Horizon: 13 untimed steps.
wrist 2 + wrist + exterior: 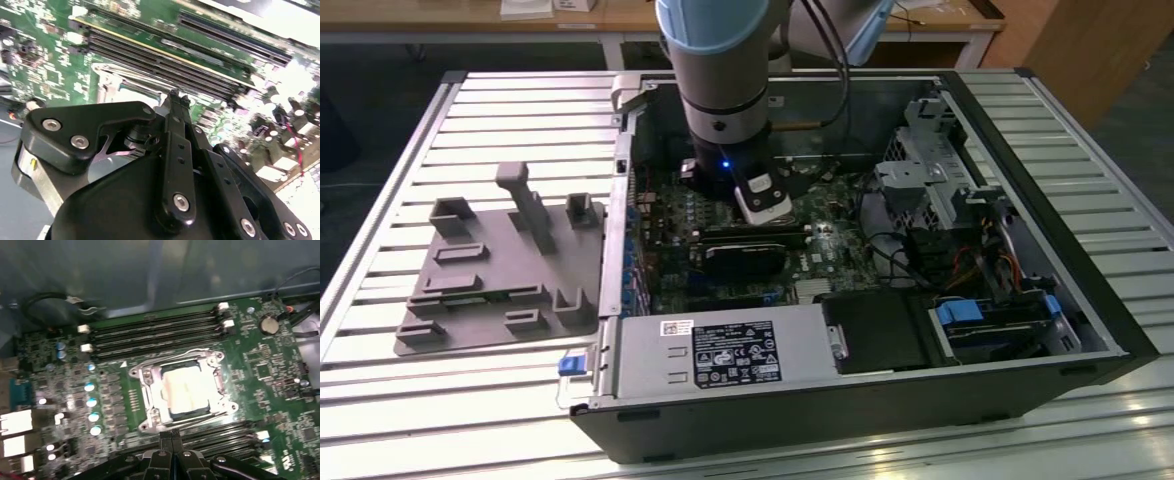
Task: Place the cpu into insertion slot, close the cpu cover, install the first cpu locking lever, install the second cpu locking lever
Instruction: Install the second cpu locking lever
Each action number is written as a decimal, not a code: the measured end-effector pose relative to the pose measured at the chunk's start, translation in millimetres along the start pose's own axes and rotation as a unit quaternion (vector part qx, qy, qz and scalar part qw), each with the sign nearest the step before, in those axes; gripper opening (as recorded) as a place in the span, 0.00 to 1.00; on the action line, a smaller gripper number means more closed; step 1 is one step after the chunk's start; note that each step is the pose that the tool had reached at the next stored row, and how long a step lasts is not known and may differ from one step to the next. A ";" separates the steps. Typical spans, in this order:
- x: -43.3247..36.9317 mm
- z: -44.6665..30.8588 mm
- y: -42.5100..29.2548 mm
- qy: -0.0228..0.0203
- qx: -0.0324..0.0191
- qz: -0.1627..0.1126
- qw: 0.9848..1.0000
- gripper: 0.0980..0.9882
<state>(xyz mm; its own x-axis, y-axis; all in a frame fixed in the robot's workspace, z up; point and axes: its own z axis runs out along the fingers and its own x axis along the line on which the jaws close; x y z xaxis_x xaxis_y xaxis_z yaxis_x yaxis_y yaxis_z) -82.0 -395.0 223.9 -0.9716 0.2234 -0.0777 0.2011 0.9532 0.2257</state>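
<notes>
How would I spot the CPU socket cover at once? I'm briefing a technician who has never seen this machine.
Start at the green motherboard inside the open computer case. Between the two banks of long black memory slots sits the cpu cover, a silvery square frame lying over the pale cpu. It is the board's one bright metal square; the gripper hovers at its edge.

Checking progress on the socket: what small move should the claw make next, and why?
Probably nudge the shut claw onto the lever wire along the socket edge nearest it. The cpu already sits in the insertion slot with the cpu cover down around it, and the claw's tip is beside that wire.
</notes>
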 end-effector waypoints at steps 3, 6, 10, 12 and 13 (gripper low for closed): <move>-9.0 1.2 2.0 0.000 0.000 0.000 1.000 0.00; -16.5 2.2 3.8 0.000 0.000 0.000 1.000 0.00; -21.2 3.3 6.7 0.001 0.000 0.000 1.000 0.00; -22.3 4.0 9.4 0.001 0.001 0.000 1.000 0.00; -22.7 4.4 10.8 0.001 0.001 0.000 1.000 0.00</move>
<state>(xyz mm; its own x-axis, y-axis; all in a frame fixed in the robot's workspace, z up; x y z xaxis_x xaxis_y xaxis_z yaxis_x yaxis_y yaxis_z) -57.1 -388.8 223.9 -0.9718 0.2234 -0.0761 0.2017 0.9536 0.2235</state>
